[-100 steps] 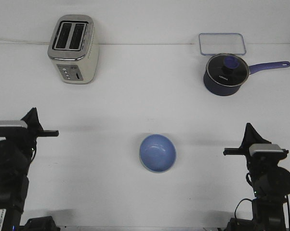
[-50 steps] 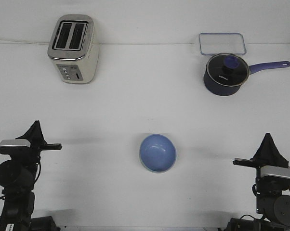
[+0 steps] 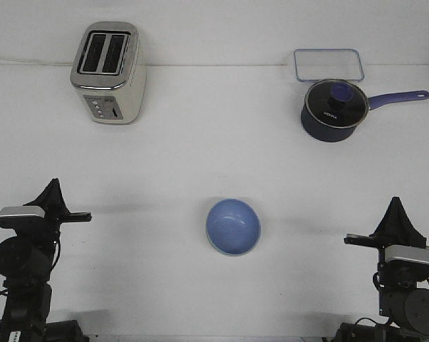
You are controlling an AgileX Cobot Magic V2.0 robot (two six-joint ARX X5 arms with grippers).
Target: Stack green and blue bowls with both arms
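Observation:
The light blue bowl [image 3: 233, 226] sits upright on the white table, near the front middle. A thin pale rim shows along its lower left edge; I cannot tell whether that is the green bowl beneath it, and no green bowl shows elsewhere. My left gripper [image 3: 53, 194] is folded back at the front left, far from the bowl and holding nothing. My right gripper [image 3: 397, 212] is folded back at the front right, also far from the bowl and empty. Each shows as a black pointed shape, and the jaws are shut.
A cream and silver toaster [image 3: 107, 73] stands at the back left. A dark navy saucepan with a glass lid [image 3: 333, 109] stands at the back right, its handle pointing right. A clear rectangular container [image 3: 328, 64] lies behind it.
A little earlier both arms drew back toward the front edge, the right one also to the right. The bowl has not moved.

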